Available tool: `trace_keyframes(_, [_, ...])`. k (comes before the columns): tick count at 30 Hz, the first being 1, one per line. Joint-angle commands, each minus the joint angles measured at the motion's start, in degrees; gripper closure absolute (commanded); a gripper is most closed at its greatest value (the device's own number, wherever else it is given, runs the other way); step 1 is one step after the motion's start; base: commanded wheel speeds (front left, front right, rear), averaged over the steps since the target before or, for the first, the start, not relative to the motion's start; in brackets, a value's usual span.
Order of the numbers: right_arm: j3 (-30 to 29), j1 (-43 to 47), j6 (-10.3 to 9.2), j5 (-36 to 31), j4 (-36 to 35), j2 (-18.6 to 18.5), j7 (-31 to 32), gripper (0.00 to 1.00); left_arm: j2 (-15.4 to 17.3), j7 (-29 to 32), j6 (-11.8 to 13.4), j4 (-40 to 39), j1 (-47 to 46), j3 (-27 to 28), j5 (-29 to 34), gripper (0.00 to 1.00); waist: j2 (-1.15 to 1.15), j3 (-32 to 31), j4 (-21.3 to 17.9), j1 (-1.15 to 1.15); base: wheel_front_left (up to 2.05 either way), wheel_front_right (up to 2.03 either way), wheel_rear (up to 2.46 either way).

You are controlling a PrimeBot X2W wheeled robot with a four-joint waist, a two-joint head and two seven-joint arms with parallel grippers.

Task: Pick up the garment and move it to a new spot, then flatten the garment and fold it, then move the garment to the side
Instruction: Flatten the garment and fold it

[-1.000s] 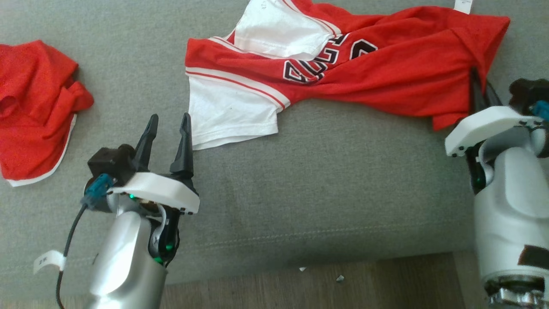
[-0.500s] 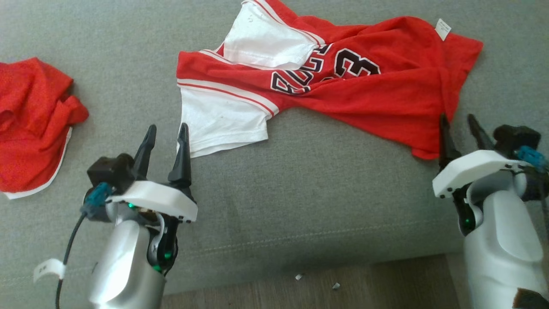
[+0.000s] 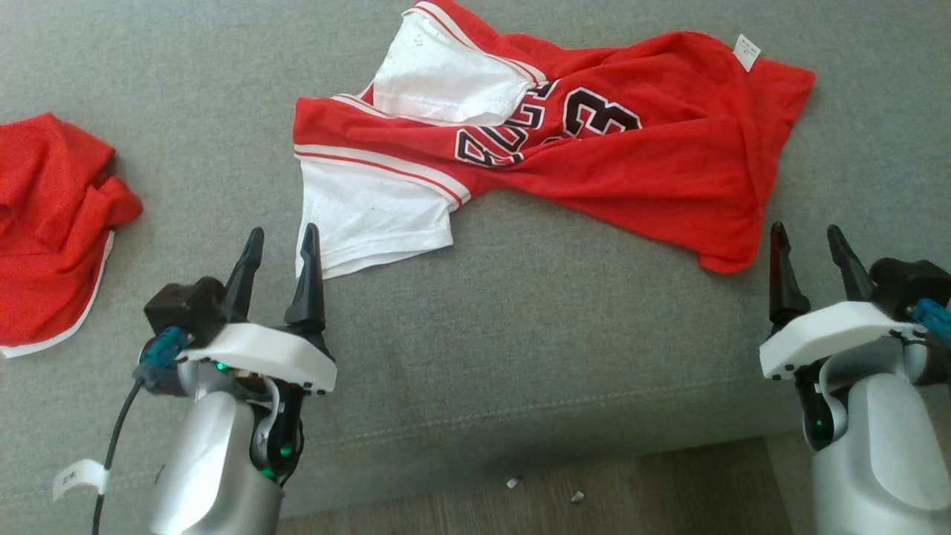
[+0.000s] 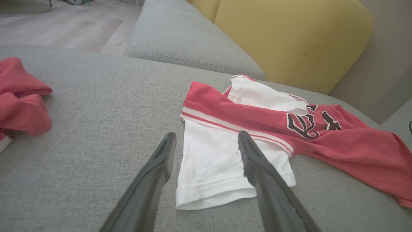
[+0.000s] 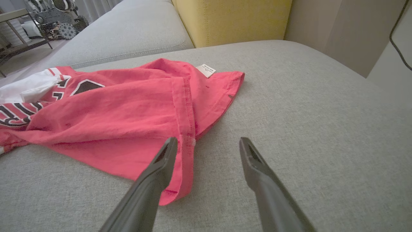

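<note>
The garment (image 3: 639,171) is a red jersey with white sleeves and black lettering, lying crumpled and twisted on the grey sofa seat (image 3: 565,334). My left gripper (image 3: 282,234) is open, its tips just short of the white sleeve's hem (image 3: 371,223). In the left wrist view the left gripper (image 4: 206,135) frames that sleeve (image 4: 209,167) between its open fingers. My right gripper (image 3: 805,230) is open and empty, just right of the garment's red lower corner. In the right wrist view the right gripper (image 5: 208,140) stands beside the red hem (image 5: 186,122), its left finger over the edge.
A second red cloth (image 3: 52,223) is bunched at the seat's left. A yellow back cushion (image 4: 289,38) rises behind the jersey. The seat's front edge drops to a wooden floor (image 3: 520,498). Bare grey seat lies between the two grippers.
My right gripper has gone from shut on the garment's red corner to open and drawn back. The corner now lies flat. The camera view has shifted.
</note>
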Motion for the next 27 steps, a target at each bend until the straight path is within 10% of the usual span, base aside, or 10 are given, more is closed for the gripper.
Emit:
trace_keyframes(1, [1.80,-0.82,0.36,-0.57,-2.43,0.32,0.02,0.00,0.78,-0.70,-0.28,-2.04,-0.79,1.61,0.29,0.00,0.00,0.18,0.08,0.00,0.00,0.00,0.00])
trace_keyframes(27, [-0.28,-5.23,0.36,-3.60,0.74,0.35,0.01,0.00,0.78,-0.70,-0.76,-1.78,-2.30,0.70,1.27,0.00,0.00,3.65,2.94,0.00,0.00,0.00,0.00])
